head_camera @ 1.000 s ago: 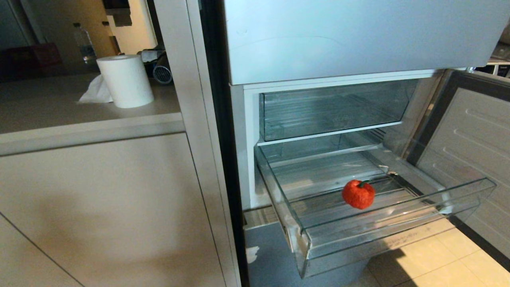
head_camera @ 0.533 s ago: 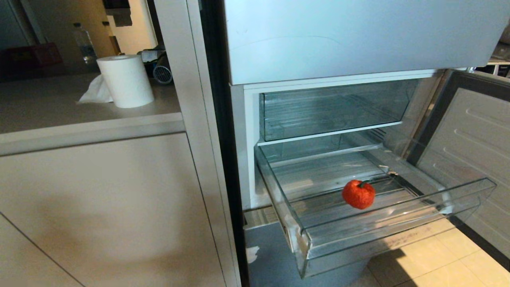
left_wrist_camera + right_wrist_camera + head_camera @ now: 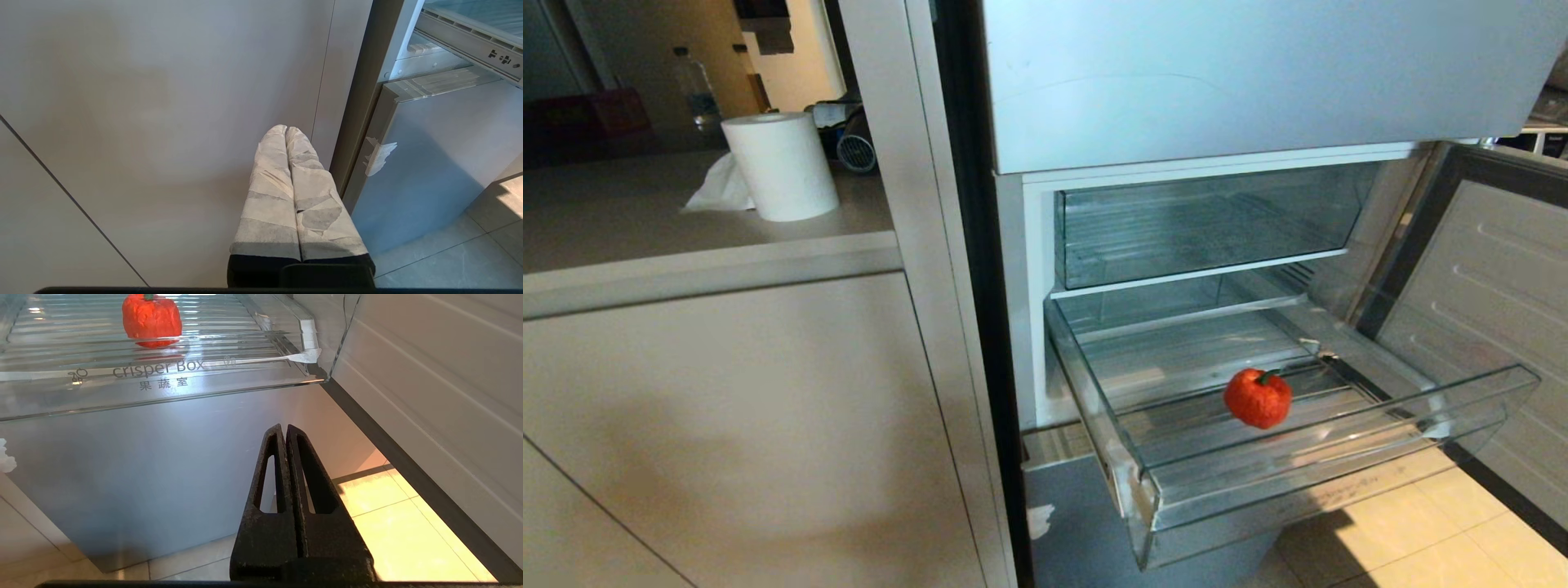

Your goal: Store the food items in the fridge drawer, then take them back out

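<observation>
One red food item (image 3: 1258, 398) lies inside the pulled-out clear fridge drawer (image 3: 1298, 482), near its middle. Neither arm shows in the head view. In the right wrist view my right gripper (image 3: 284, 426) is shut and empty. It is low, in front of and below the drawer's front (image 3: 163, 388), with the red food item (image 3: 152, 319) visible through the clear plastic above. In the left wrist view my left gripper (image 3: 286, 128), its fingers wrapped in pale tape, is shut on nothing. It faces the beige cabinet front beside the fridge.
A taller clear drawer (image 3: 1201, 224) sits closed above the open one. The fridge door (image 3: 1486, 310) stands open at the right. A paper towel roll (image 3: 780, 167) stands on the counter at the left, above a beige cabinet front (image 3: 752, 425). Tiled floor (image 3: 1421, 531) lies below.
</observation>
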Tool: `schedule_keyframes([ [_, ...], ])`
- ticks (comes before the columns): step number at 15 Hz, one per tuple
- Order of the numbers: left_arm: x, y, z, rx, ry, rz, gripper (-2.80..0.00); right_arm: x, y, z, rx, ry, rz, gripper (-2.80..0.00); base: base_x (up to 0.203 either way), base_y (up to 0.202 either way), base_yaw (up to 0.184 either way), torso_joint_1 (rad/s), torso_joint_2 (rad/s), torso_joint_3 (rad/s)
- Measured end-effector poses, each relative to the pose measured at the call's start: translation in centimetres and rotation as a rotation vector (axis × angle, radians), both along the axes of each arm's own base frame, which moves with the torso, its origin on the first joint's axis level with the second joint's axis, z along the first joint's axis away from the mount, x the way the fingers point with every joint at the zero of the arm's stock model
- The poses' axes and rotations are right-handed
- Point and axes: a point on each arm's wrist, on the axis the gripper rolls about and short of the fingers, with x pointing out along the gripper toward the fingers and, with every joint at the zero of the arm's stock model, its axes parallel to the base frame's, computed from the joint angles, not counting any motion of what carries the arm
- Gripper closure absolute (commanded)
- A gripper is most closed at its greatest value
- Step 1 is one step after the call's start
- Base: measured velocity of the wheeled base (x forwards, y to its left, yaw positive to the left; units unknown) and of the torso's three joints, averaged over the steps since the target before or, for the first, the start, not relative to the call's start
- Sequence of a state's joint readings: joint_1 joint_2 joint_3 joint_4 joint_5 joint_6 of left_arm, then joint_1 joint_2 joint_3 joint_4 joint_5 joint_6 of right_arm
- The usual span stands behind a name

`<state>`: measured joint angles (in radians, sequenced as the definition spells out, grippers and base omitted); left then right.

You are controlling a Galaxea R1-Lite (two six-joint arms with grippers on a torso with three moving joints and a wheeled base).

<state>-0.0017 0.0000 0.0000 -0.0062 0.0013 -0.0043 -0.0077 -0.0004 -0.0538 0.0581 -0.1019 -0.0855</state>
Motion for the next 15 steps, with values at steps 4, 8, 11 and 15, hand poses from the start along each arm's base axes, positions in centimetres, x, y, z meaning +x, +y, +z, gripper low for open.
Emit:
schedule_keyframes([
  [4,0.00,0.00,0.00,0.000,0.000,0.000,0.00,-0.01,0.00,0.00,0.006,-0.001,0.000,0.00,0.000,0.000,0.000,0.000,0.00,0.000],
  [8,0.00,0.00,0.00,0.000,0.000,0.000,0.00,-0.01,0.00,-0.01,0.021,-0.003,0.000,0.00,0.000,0.000,0.000,0.000,0.00,0.000],
  [11,0.00,0.00,0.00,0.000,0.000,0.000,0.00,0.00,0.00,-0.01,0.022,-0.003,0.000,0.00,0.000,0.000,0.000,0.000,0.00,0.000],
  [15,0.00,0.00,0.00,0.000,0.000,0.000,0.00,0.10,0.14,-0.29,0.024,0.006,0.062,0.00,0.000,0.000,0.000,0.000,0.00,0.000],
])
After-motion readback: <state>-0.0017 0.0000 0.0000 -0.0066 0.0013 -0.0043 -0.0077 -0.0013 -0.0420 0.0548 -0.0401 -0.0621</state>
